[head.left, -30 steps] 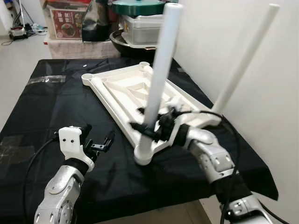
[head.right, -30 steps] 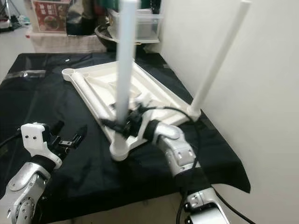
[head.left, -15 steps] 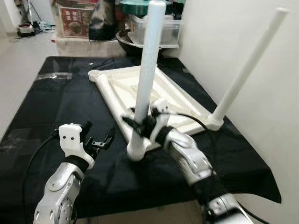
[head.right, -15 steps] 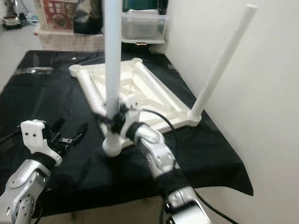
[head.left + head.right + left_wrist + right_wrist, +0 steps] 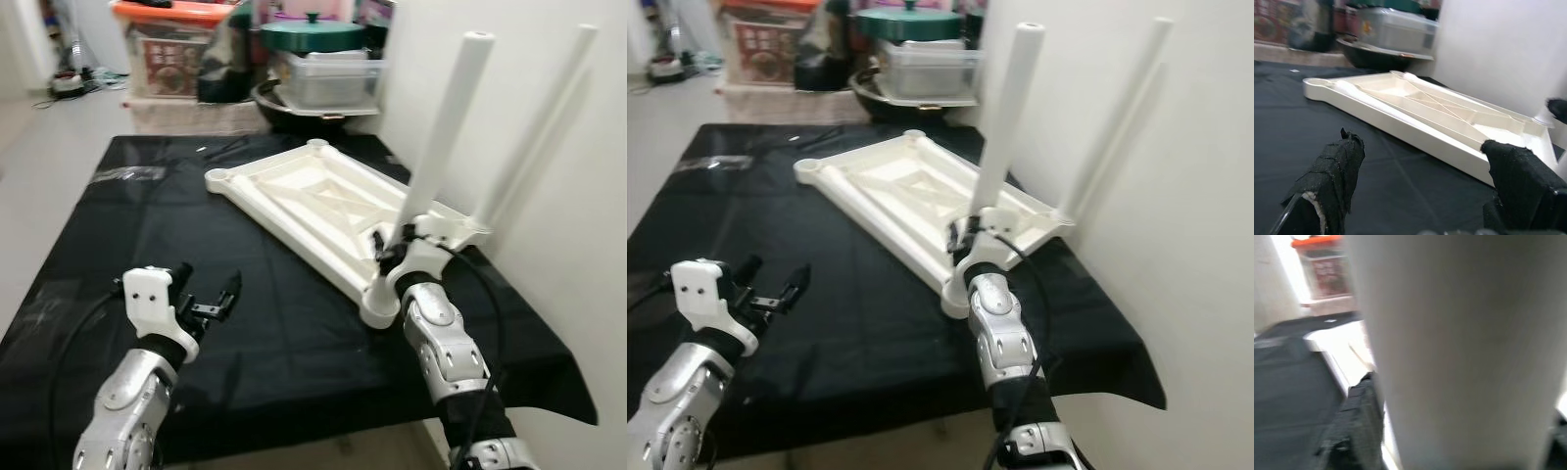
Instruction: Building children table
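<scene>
I count one white tabletop, lying upside down on the black-draped desk, and two white legs standing up from it. The near leg rises tilted from the corner closest to me; the far leg rises from the next corner, close beside the white wall. Two more corner sockets, at the far end of the tabletop, stand open with no leg in them.

My right hand is open around the near leg just above its socket; in the right wrist view the leg stands hard against the lens with one black finger beside it. My left hand hovers released over bare cloth, well apart from the tabletop, its two fingers spread wide with the tabletop's long edge beyond them.

Behind the desk stand a clear bin on a dark pan, a green lid on top, and a box with an orange lid.

The tabletop's underside is ribbed, with crossed braces inside a raised rim and round sockets at the corners.
</scene>
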You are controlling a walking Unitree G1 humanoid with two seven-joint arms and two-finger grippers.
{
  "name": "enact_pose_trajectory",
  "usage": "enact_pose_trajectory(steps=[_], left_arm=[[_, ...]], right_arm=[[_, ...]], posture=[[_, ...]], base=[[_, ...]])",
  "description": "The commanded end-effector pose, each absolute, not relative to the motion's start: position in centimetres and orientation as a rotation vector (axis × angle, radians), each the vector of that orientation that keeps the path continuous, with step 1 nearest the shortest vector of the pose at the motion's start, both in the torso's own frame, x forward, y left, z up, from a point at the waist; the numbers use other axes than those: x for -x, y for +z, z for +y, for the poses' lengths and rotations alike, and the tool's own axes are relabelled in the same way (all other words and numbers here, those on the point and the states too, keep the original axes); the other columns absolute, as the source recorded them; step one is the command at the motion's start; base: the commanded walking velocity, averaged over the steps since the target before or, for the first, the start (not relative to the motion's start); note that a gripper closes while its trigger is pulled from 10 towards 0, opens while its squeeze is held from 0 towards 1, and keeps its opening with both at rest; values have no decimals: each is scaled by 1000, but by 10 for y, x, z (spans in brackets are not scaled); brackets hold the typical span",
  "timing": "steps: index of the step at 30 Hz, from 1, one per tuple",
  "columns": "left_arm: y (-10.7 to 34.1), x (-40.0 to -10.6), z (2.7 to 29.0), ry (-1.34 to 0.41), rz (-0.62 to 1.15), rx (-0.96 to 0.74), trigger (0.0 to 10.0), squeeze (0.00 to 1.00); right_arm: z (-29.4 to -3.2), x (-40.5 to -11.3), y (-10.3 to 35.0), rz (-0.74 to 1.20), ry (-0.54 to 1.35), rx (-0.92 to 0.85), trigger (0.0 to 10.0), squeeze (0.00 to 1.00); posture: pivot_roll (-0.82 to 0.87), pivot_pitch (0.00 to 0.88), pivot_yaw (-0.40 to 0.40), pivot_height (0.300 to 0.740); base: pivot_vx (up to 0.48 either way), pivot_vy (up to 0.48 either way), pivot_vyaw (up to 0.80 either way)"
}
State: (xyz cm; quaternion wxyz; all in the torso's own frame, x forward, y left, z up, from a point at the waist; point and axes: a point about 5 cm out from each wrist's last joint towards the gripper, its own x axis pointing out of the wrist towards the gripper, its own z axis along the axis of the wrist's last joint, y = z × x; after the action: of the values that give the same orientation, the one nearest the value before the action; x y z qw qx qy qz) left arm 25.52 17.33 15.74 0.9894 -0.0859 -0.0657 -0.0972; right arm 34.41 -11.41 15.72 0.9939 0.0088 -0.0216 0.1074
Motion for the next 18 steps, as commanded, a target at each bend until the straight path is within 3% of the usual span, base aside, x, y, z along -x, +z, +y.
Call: enact_pose_trajectory(steps=[1,3,4,6,8,9,10,12,13,14,15,16,17,18], left_arm=[[153,-255,173,-197,-113,182,10000,0],[153,-255,173,-197,-113,182,10000,0],[153,-255,174,-195,-114,182,10000,0],[153,-255,174,-195,-114,182,10000,0],[152,-255,174,-198,-114,184,10000,0],[152,-255,174,-198,-114,184,10000,0],[152,-255,174,-201,-113,185,10000,0],[152,-255,174,-201,-113,185,10000,0],[152,-254,173,-202,-113,185,10000,0],[152,-254,173,-202,-113,185,10000,0],[152,-254,173,-201,-113,185,10000,0],[152,-253,173,-199,-114,184,10000,0],[152,-252,173,-197,-114,184,10000,0],[152,-252,173,-196,-114,184,10000,0]], right_arm=[[-91,-347,170,-88,403,-63,10000,1000],[-91,-347,170,-88,403,-63,10000,1000],[-82,-348,179,-109,535,-70,10000,0],[-82,-348,179,-109,535,-70,10000,0],[-67,-334,192,-137,955,-12,10000,0],[-67,-334,192,-137,955,-12,10000,0],[-62,-320,191,-137,1152,28,10000,0],[-62,-320,191,-137,1152,28,10000,0],[-57,-306,184,-116,1299,71,3294,0],[-57,-306,184,-116,1299,71,3294,0],[-52,-297,172,-79,1369,86,6588,0],[-49,-292,162,-49,1385,99,6588,0],[-45,-293,153,-17,1354,103,0,0],[-43,-295,148,1,1328,103,0,0]], posture=[[107,0,-120,740],[107,0,-120,740],[108,0,-121,740],[108,0,-121,740],[111,0,-120,740],[111,0,-120,740],[119,0,-127,740],[119,0,-127,740],[125,0,-131,740],[125,0,-131,740],[133,0,-134,740],[134,0,-133,740],[129,0,-129,740],[129,0,-129,740]], base=[[0,0,0],[0,0,0],[0,0,0],[0,0,0],[0,0,0],[0,0,0],[0,0,0],[0,0,0],[0,0,0],[0,0,0],[0,0,0],[0,0,0],[0,0,0],[0,0,0]])
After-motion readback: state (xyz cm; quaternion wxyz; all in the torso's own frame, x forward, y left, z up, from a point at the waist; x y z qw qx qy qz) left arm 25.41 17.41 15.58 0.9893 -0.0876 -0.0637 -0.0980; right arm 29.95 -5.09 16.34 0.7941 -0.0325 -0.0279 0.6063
